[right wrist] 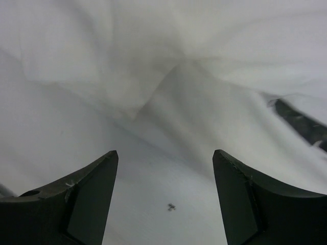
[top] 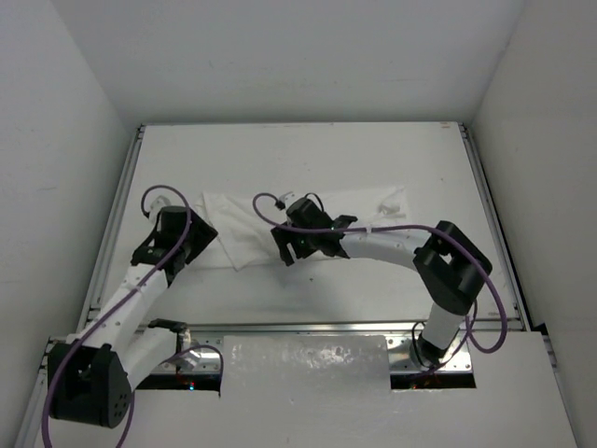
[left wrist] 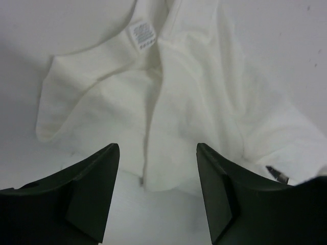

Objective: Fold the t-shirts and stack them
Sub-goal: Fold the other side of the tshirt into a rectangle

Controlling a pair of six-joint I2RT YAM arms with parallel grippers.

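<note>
Empty pincers over the white t-shirt (top: 238, 229)
Left pincer (left wrist: 158, 153) and right pincer (right wrist: 166, 155) stand apart; the cloth lies just ahead, flat, likely awaiting another fold.

White tabletop (top: 308, 154) framed by metal rails (top: 113, 233), white walls (top: 56, 140) around, silvery plate (top: 308, 364) at near edge

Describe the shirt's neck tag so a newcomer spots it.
Start at the table; the t-shirt lies at mid-table, partly folded. At its neckline, seen from the left wrist, sits the tag: a small stitched rectangle with grey print, unlike the plain cloth around it.
</note>
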